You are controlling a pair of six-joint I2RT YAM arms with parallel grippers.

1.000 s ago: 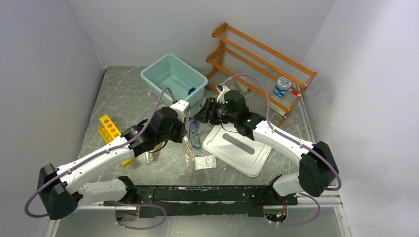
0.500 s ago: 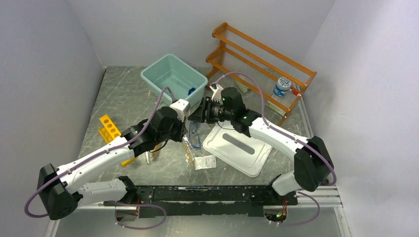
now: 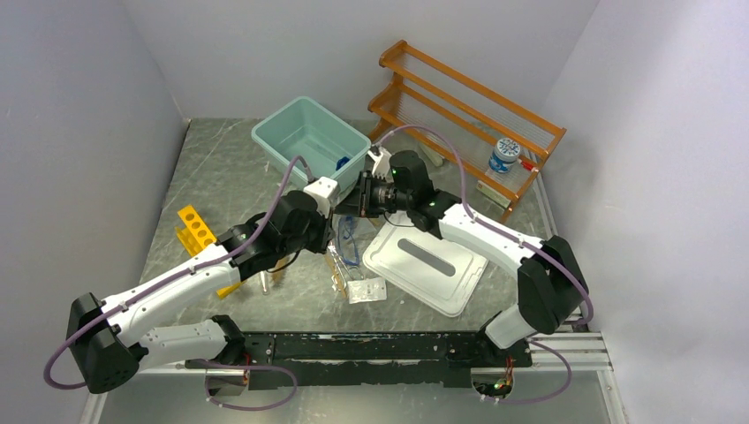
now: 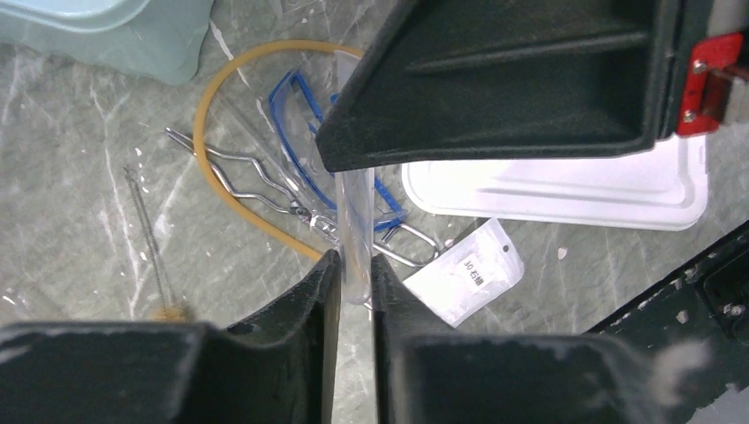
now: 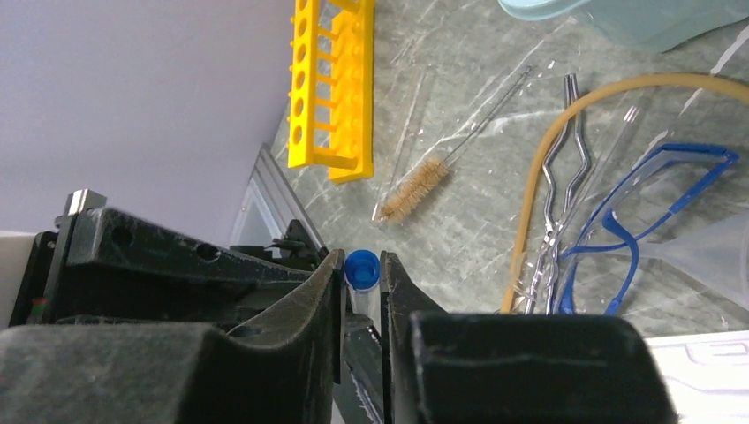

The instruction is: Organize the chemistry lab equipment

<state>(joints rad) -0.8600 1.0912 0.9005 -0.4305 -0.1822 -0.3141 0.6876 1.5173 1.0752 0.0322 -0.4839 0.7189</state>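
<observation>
Now that your right pincer (image 5: 362, 260), clamping a blue-capped vial (image 5: 360, 270), has neared the bin (image 3: 291, 159), a handover from the left looks next; left pincer (image 4: 355, 267) clamps the same vial (image 4: 351, 205)

Grey marbled table (image 3: 221, 177) seen from above.
On it lie a teal tub (image 3: 291, 157), orange shelf (image 3: 468, 84), yellow rack (image 3: 196, 228), white lid (image 3: 424, 265), goggles (image 5: 658, 190), tubing (image 4: 208, 132), tongs (image 4: 238, 172), brush (image 5: 415, 194) and small bag (image 4: 464, 283).

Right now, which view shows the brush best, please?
The right wrist view: the brush lies whole, bristles and wire handle clear. The left wrist view shows it faint and thin; in the top view I cannot make it out.
</observation>
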